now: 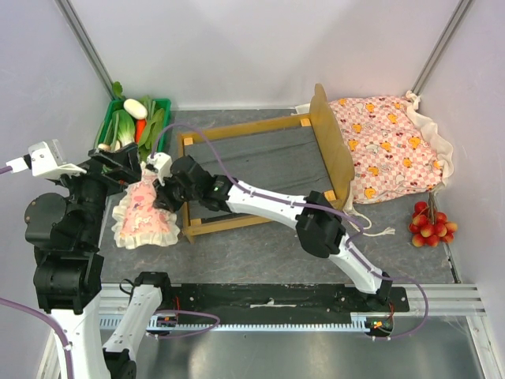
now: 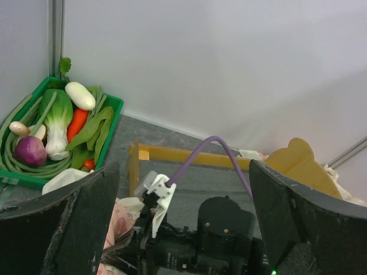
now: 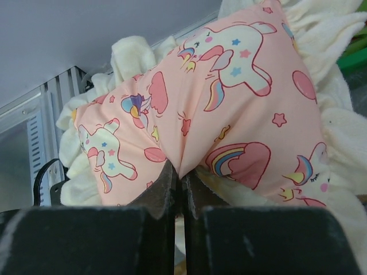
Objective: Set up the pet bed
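Note:
The pet bed (image 1: pixel 260 162), a light-wood frame with a dark grey base, lies in the middle of the mat, its headboard (image 1: pixel 331 142) on the right. Its far rail also shows in the left wrist view. A pink unicorn-print frilled pillow (image 1: pixel 146 212) lies just left of the frame. My right gripper (image 1: pixel 163 193) reaches across the bed and is shut on a fold of that pillow (image 3: pixel 229 97), with the fabric pinched between its fingertips (image 3: pixel 182 177). My left gripper (image 2: pixel 183 229) hangs open above the pillow's left side (image 1: pixel 118 162), holding nothing. The pink-checked mattress (image 1: pixel 387 146) lies right of the headboard.
A green basket (image 1: pixel 166 103) of toy vegetables stands at the back left corner, its rim (image 2: pixel 114 102) also in the left wrist view. A bunch of red fruit (image 1: pixel 430 225) lies at the right edge. White walls close in the mat on three sides.

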